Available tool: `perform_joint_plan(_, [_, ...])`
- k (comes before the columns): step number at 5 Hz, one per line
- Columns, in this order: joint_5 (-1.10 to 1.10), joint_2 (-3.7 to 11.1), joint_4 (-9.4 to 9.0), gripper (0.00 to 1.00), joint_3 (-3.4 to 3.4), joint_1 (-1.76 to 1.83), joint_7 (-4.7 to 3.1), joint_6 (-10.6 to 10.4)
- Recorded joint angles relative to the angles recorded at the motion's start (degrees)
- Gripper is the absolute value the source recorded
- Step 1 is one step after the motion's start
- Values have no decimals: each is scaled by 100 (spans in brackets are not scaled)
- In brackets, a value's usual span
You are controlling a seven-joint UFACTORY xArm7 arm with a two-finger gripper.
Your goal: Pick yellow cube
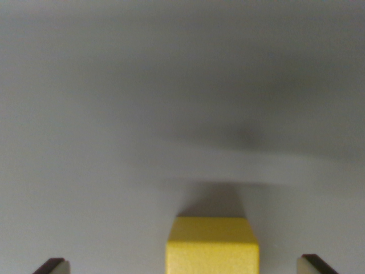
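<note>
The gripper [181, 267] stood open, its 2 fingertips [52, 266] well clear of the yellow cube [212, 246] resting on the grey surface [114, 114] between them, evidently positioned to close around it.

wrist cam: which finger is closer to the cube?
The finger on the wrist view's right sits slightly nearer the cube; the one on the view's left has a wider gap. Neither touches it.
</note>
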Motion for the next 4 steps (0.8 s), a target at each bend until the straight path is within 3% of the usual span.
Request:
perform_joint_plan(1, [26,92,-139,0,-9,-31,-67,-205])
perform_joint_plan(2, [26,92,-139,0,-9,-31,-67,-205])
perform_joint_plan(3, [50,174,-263,0,-17,-60,-127,-389])
perform_joint_plan(4, [50,174,-263,0,-17,-60,-127,-389])
